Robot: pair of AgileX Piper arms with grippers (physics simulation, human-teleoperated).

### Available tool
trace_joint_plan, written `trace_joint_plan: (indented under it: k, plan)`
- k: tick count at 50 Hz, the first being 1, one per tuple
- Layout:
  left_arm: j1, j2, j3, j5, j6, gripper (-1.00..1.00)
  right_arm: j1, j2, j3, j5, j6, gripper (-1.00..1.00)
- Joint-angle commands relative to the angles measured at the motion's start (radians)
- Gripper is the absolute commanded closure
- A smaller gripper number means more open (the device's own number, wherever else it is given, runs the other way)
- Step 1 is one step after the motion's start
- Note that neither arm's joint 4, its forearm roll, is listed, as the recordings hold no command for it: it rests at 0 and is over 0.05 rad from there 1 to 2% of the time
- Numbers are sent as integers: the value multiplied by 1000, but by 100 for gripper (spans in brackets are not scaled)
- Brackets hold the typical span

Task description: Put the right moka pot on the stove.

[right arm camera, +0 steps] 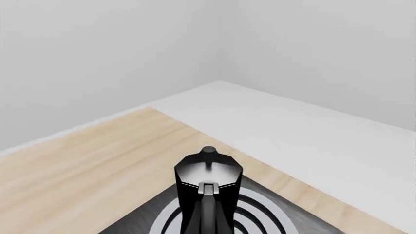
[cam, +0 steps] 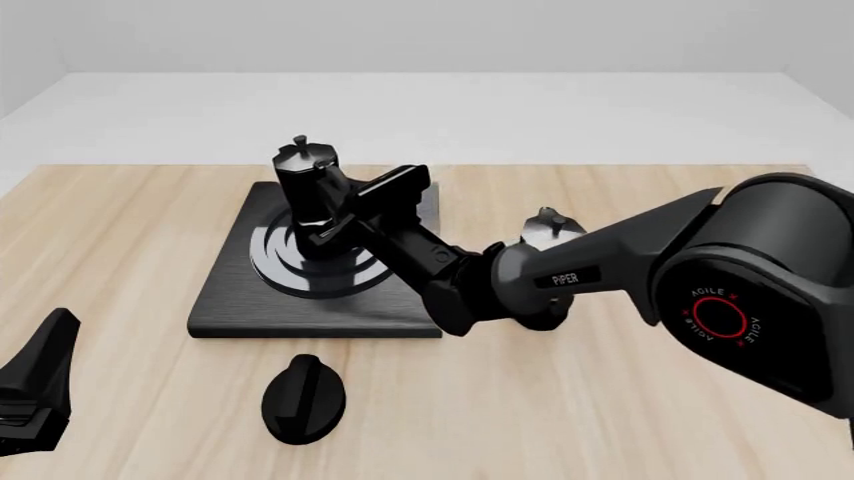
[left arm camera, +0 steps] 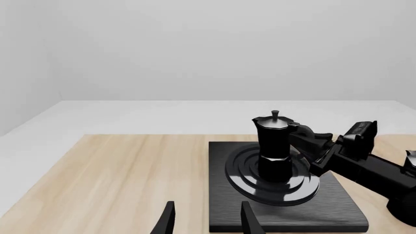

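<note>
The right moka pot point(cam: 308, 185), small, black and faceted, stands upright on the burner rings of the stove point(cam: 230, 300), a flat black slab. My right gripper point(cam: 339, 218) reaches in from the right and is shut on the pot's handle. In the left wrist view the pot point(left arm camera: 274, 146) stands mid-stove point(left arm camera: 338, 212), with the right gripper point(left arm camera: 301, 132) at its handle. In the right wrist view the pot point(right arm camera: 208, 183) is close ahead, over the stove point(right arm camera: 286, 220). My left gripper point(cam: 34, 385) is open and empty at the table's near left; its fingertips point(left arm camera: 169, 217) show apart.
A second, identical moka pot point(cam: 545, 228) stands right of the stove, partly hidden behind my right arm. A small black oval knob point(cam: 304, 398) lies on the wood in front of the stove. The table's far edge meets a white floor.
</note>
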Motion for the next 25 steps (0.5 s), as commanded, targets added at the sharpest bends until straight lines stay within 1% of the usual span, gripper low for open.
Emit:
trace_joint_plan:
  k: [1,13,20,21,25]
  plan:
    - [0,0,0,0,0,-100,-10,9,-36,-12,12,100]
    - [0,0,0,0,0,-100,-20,7,-17,-17,17,100]
    - [0,0,0,0,0,-100,-18,-2,14,-30,16,100]
    - [0,0,0,0,0,-100,-21,-3,16,-27,14,-100]
    - [0,0,0,0,0,-100,-22,-15,34,-35,17,-100]
